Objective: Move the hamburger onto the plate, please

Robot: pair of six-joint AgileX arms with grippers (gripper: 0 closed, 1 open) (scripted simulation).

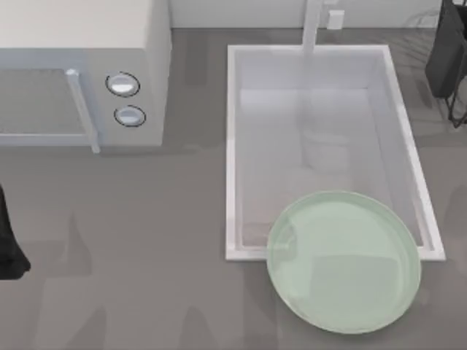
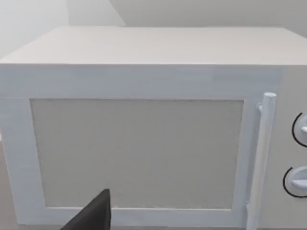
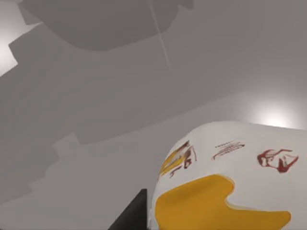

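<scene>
The hamburger [image 3: 225, 182], cream-white with a broad yellow-orange patch and small brown-red markings, sits close up against the right wrist camera, with a dark finger [image 3: 132, 215] of the right gripper showing just beside it; whether that pincer is clamped on the hamburger or merely alongside it cannot be told. Behind it lies plain grey surface crossed by broad shadows. Seen from above, the plate [image 1: 343, 262], pale mint-green and glossy with a shallow raised rim, lies bare at the near right of the grey table [image 1: 146, 240], its far edge overlapping the near rim of the sink [image 1: 233, 146]. The sink, a white rectangular basin, holds nothing but the faint shadow of the white faucet [image 1: 314, 25] that rises at its far edge. At the top view's far right corner a dark part of the right arm [image 1: 446, 51] hangs over the table beyond the sink. To the left stands a white microwave [image 1: 80, 73] with its door shut, a vertical bar handle [image 1: 82, 109] and two round dials [image 1: 124, 98] on its front panel. The left arm [image 1: 9, 240] shows as a dark shape at the top view's left edge, parked near the table's front. Its wrist camera faces the microwave door [image 2: 139, 153] squarely, with a dark finger [image 2: 93, 215] of the left gripper at the picture's edge; how wide that pincer stands cannot be told either.
</scene>
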